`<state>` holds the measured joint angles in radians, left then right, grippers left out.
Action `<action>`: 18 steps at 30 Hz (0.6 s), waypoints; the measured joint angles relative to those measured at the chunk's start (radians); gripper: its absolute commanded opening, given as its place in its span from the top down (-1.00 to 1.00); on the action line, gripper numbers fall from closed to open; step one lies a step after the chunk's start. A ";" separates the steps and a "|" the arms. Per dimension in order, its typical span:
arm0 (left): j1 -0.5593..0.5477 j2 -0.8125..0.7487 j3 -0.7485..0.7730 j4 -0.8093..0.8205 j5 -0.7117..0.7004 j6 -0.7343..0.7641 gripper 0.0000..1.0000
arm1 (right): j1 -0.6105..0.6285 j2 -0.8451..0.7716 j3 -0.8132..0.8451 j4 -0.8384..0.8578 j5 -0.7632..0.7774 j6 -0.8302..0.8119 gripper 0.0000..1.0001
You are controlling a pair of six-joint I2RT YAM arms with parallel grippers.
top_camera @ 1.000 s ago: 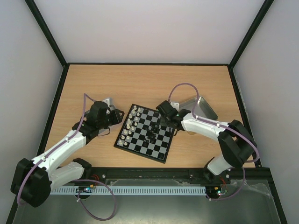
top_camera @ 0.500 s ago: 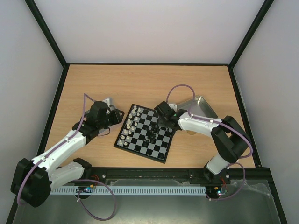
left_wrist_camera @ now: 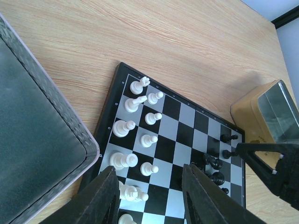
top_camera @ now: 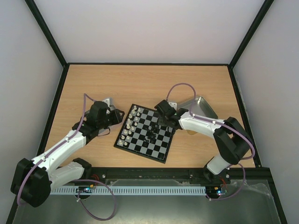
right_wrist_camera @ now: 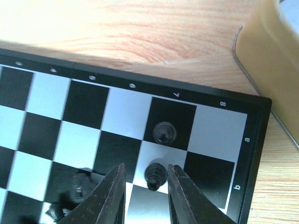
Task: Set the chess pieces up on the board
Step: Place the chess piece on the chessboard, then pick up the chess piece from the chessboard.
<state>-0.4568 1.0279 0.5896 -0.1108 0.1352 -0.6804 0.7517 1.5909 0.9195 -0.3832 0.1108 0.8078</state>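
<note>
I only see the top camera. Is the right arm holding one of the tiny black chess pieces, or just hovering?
Observer: Not holding. In the right wrist view the jaws of the right gripper stand open, with one small black pawn upright on a pale square between them.
Child: Is another piece right by it?
Observer: Yes. A second black pawn stands on the next dark square, in the edge row of the black-and-pale chequered board, one square from the corner.
Child: And the left arm?
Observer: The left gripper has open jaws too, holding nothing, above the white pieces.
</note>
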 measured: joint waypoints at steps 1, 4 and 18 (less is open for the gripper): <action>0.000 0.000 0.000 0.000 0.000 0.000 0.20 | 0.000 -0.008 0.006 -0.005 -0.001 -0.002 0.51; 0.000 -0.002 0.000 0.000 0.000 0.000 0.20 | 0.000 -0.027 0.028 -0.011 -0.010 -0.011 0.50; 0.000 -0.016 0.000 0.000 0.000 0.000 0.19 | 0.044 0.034 0.088 -0.016 -0.108 -0.050 0.50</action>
<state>-0.4568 1.0122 0.5896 -0.1108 0.1352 -0.6807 0.7956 1.6249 1.0073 -0.3988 0.0032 0.7578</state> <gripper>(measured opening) 0.403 0.250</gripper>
